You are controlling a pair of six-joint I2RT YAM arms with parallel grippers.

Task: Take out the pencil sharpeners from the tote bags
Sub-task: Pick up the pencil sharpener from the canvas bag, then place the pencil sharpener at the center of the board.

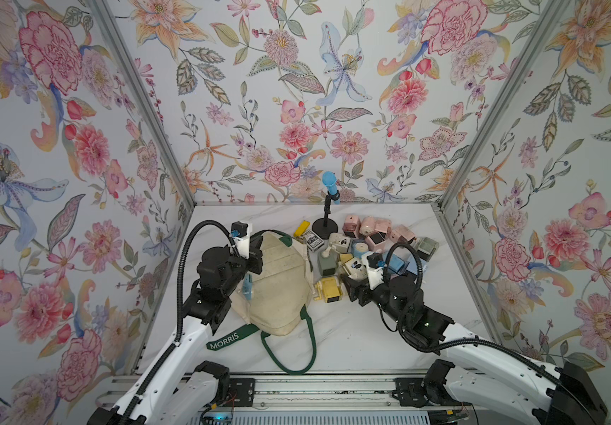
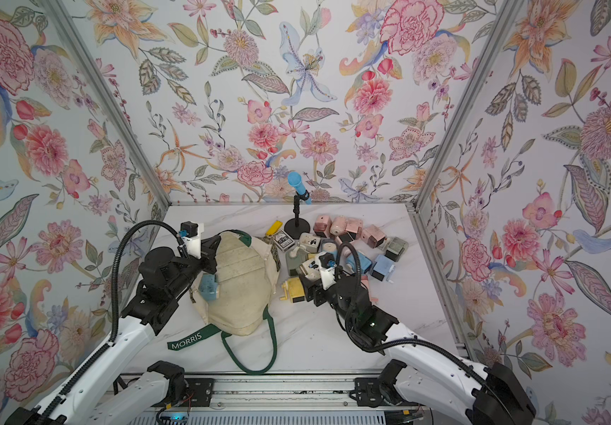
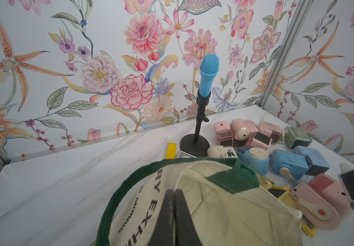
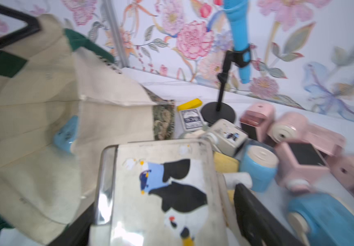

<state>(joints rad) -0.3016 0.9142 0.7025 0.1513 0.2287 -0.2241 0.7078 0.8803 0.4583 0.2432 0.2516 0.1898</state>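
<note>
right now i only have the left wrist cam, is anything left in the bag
Observer: Yes, a blue sharpener peeks from the bag's folds on its left side.
Operator: ok and what's the right gripper doing
Observer: The right gripper looks clamped on a cream sharpener, just right of the bag.
Operator: any strap i could snag
Observer: One green handle lies looped on the table, on the bag's near side towards the robot's base.
</note>
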